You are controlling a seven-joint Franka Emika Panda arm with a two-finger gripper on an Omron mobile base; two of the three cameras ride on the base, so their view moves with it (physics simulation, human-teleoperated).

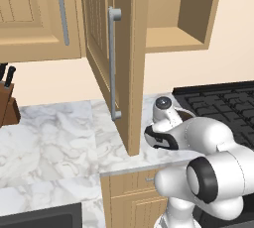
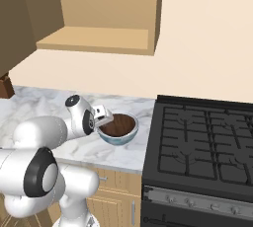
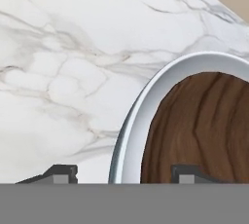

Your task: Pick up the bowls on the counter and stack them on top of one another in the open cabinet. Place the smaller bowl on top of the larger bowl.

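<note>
Pincer (image 3: 118, 175) agape astride larger bowl (image 2: 118, 135) rim, open cabinet door (image 1: 111, 53) close overhead, stove (image 2: 207, 147) alongside.

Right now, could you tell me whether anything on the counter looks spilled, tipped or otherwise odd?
Nothing looks spilled or damaged. The bowl stands upright on the counter, its inside brown rather than pale, with the pincer straddling its rim.
</note>
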